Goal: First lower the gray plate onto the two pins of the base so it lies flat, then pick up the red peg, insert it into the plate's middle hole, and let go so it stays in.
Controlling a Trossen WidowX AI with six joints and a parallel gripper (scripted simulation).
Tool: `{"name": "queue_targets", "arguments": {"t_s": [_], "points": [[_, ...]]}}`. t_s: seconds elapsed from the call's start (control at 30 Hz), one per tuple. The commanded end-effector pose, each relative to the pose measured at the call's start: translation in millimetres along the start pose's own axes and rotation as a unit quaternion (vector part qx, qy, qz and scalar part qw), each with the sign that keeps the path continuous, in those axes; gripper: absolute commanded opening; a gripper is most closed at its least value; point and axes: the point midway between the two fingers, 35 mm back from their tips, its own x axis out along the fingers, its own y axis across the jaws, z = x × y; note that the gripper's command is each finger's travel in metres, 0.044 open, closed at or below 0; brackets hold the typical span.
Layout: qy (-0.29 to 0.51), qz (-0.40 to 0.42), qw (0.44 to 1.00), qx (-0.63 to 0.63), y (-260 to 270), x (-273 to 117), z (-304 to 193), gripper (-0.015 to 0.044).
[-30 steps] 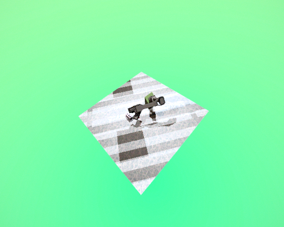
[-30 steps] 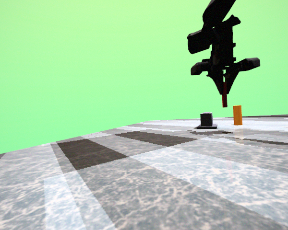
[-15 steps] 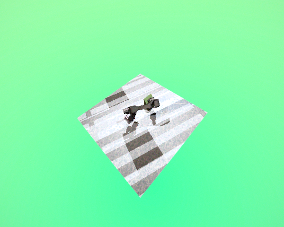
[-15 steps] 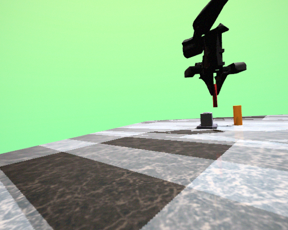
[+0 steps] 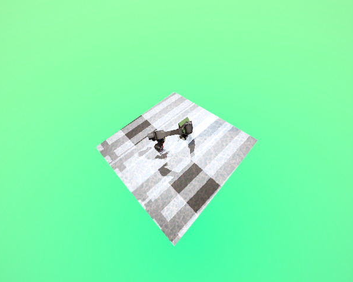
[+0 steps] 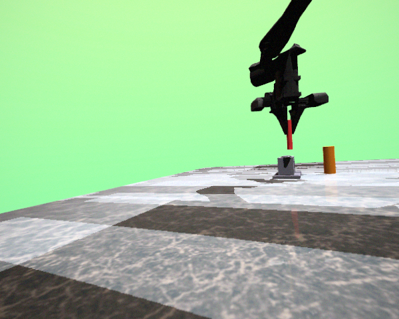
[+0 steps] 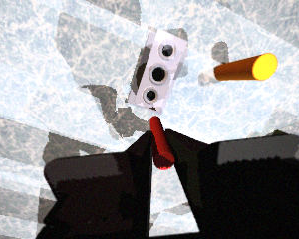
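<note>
My gripper (image 6: 288, 132) (image 7: 157, 133) is shut on the red peg (image 6: 289, 144) (image 7: 160, 143) and points downward. The peg hangs nearly upright below the fingertips, clear of the plate. The gray plate (image 6: 286, 167) (image 7: 170, 69), a thick block, sits level on the thin, wider base (image 6: 297, 176). The wrist view shows three dark round holes in a row in its top, ahead of the fingers. In the exterior view the peg's lower end is a little above the plate's top. The two pins cannot be made out. In the top view the arm mostly hides these parts.
An orange cylinder (image 6: 329, 159) (image 7: 239, 70) stands upright to the right of the plate in the exterior view and in the wrist view. A green block (image 5: 183, 121) is beside the arm's foot in the top view. The arm's shadows fall around the plate.
</note>
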Motion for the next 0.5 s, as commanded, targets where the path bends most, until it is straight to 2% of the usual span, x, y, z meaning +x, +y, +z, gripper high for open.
{"name": "queue_targets", "arguments": {"t_s": [0.0, 0.47], "points": [[0.001, -0.003, 1.0, -0.001, -2.7, 1.5, 14.6, 0.0], [0.004, -0.002, 1.0, -0.003, -12.4, 6.2, 56.0, 0.0]]}}
